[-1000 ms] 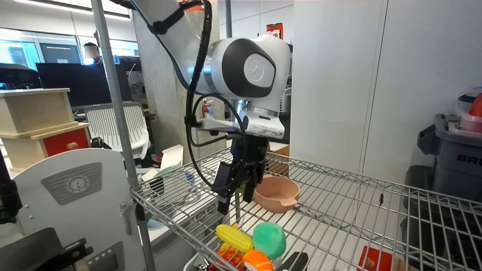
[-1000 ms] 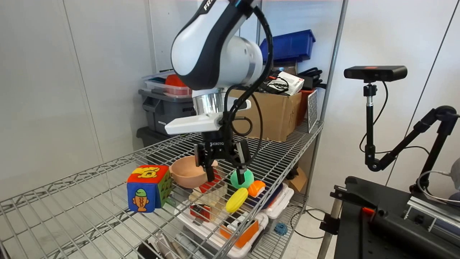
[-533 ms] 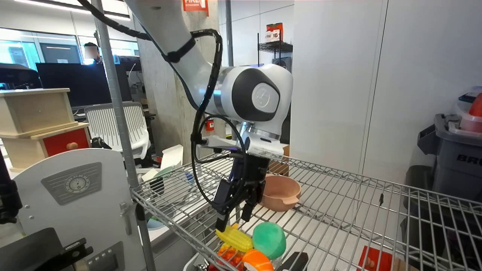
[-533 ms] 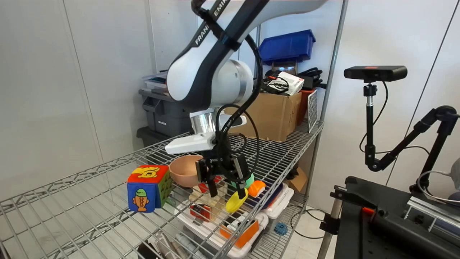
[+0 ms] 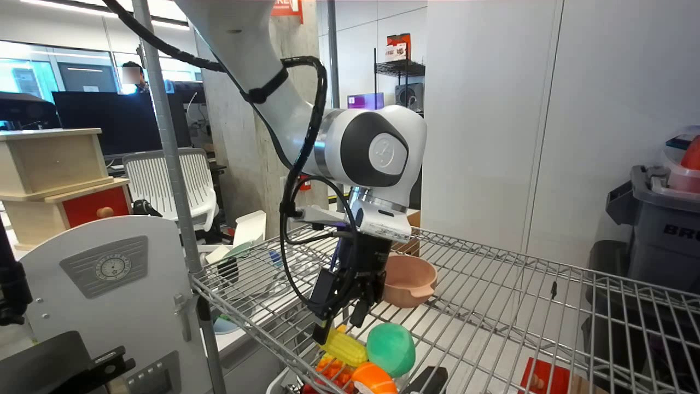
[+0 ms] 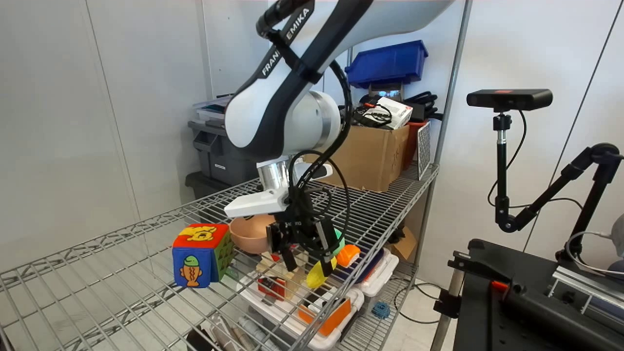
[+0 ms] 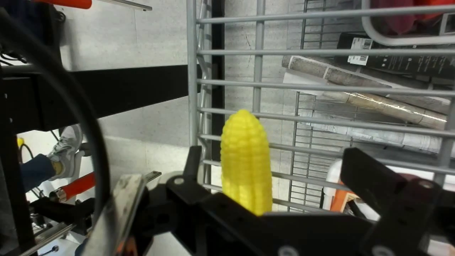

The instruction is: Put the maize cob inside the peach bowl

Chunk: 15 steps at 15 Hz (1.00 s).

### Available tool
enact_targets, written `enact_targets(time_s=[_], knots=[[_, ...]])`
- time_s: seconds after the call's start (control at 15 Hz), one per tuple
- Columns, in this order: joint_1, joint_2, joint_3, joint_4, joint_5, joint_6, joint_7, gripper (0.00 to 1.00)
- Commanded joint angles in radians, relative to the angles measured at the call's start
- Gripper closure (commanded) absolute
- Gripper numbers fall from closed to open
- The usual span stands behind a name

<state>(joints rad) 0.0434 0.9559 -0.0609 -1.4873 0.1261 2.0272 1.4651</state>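
Note:
The yellow maize cob (image 5: pixel 346 351) lies on the wire shelf (image 7: pixel 192 71) near its edge. It also shows in an exterior view (image 6: pixel 316 277), partly behind a finger. In the wrist view the cob (image 7: pixel 246 160) stands between the spread fingers, nearer the left finger, with its lower end hidden by the gripper. My gripper (image 7: pixel 272 154) is open, just above the cob, and does not hold it; it shows in both exterior views (image 5: pixel 339 326) (image 6: pixel 309 269). The peach bowl (image 5: pixel 411 280) stands empty on the shelf behind the gripper; it also shows in an exterior view (image 6: pixel 247 235).
A round green toy (image 5: pixel 391 349) lies beside the cob, with an orange toy (image 5: pixel 374 378) close by. A colourful cube (image 6: pixel 200 254) stands against the bowl's side. A cardboard box (image 6: pixel 370 158) stands farther back on the shelf.
The arm has come down and my open gripper has moved from above the shelf to just over the cob. The cob, bowl and other toys have not moved.

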Motion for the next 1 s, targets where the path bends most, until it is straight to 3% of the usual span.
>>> enact_targets(time_s=[0.0, 0.13, 0.6, 0.93], knots=[[0.014, 0.028, -0.020, 0.049, 0.005, -0.041, 0.016, 0.30], [0.015, 0.029, -0.020, 0.051, 0.003, -0.042, 0.014, 0.38], [0.016, 0.016, -0.020, 0.039, -0.002, -0.029, -0.002, 0.90], [0.073, -0.166, -0.017, -0.172, -0.037, 0.072, -0.038, 0.90]])
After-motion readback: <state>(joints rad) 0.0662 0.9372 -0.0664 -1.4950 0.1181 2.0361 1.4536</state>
